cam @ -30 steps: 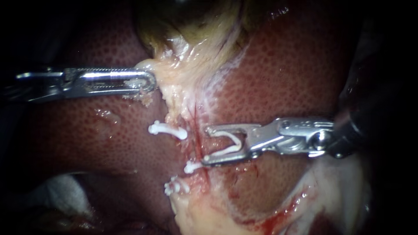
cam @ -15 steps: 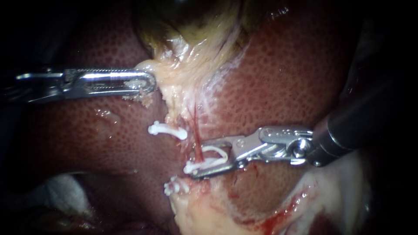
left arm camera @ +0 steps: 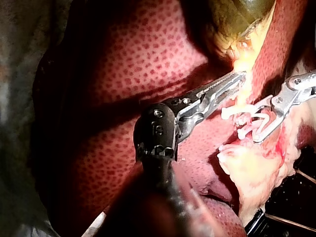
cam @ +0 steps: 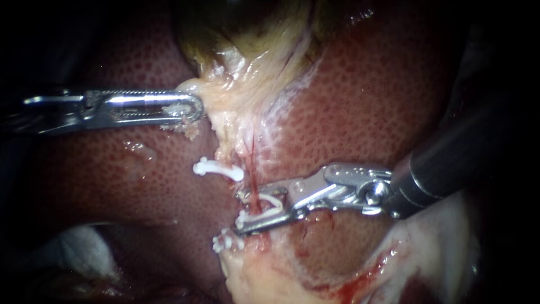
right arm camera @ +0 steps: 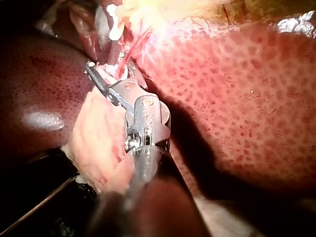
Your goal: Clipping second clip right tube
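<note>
1. Red-brown and speckled, the liver [cam: 365, 112] filled most of what we saw and lay behind everything else.
2. The dark greenish gallbladder [cam: 247, 28] sat at the top of the endoscope view and narrowed downward.
3. Yellow-white pale tissue [cam: 236, 112] ran from the gallbladder down the middle to a bloodstained lump at the lower edge.
4. Our right instrument [cam: 242, 209] came in from the right on a dark shaft. Its metal jaws were partly closed across the middle strand and gripped a white clip [cam: 271, 202] from both sides.
5. Our left instrument [cam: 191, 107] came in level from the left. Its jaws were clenched on the edge of the pale tissue just under the gallbladder.
6. The right tube [cam: 253, 163] was a thin red strand running down the pale tissue. It passed between the right instrument's jaws, where the white clip straddled it.
7. An upper clip [cam: 218, 169] lay just left of the right tube, above the jaws.
8. A lower clip [cam: 225, 242] sat below the jaws, near the lump.
9. A white knob [cam: 243, 218] showed at the tip of the lower jaw. We could not tell whether it belonged to the held clip or to a separate one.
</note>
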Robot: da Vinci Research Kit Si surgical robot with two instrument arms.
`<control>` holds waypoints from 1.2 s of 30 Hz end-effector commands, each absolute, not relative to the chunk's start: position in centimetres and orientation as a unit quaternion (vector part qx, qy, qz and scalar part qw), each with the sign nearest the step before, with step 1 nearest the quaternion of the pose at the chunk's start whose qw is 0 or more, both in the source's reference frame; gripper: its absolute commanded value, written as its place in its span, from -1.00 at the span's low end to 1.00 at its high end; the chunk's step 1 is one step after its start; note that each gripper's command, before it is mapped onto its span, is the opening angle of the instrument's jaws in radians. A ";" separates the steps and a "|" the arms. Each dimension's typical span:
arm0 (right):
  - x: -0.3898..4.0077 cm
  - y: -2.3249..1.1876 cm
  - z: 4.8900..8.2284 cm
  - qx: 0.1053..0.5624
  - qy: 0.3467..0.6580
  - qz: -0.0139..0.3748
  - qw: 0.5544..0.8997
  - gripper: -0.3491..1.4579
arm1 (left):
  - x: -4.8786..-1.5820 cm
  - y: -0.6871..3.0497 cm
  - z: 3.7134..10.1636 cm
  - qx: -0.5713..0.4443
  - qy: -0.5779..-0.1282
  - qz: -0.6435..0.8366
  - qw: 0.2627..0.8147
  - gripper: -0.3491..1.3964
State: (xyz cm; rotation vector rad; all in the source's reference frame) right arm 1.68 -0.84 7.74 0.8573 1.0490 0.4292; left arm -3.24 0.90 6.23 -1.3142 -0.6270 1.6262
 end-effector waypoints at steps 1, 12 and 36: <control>1.67 -0.84 7.73 0.395 0.480 0.201 0.757 -0.32 | -3.24 0.90 6.24 -0.534 -0.254 0.661 0.462 -1.00; 1.60 -0.80 7.78 0.421 0.455 0.253 0.743 -1.00 | -3.24 0.90 6.24 -0.534 -0.254 0.661 0.462 -1.00; 1.55 -0.84 7.79 0.431 0.447 0.269 0.736 -1.00 | -3.25 0.89 6.26 -0.534 -0.254 0.661 0.462 -1.00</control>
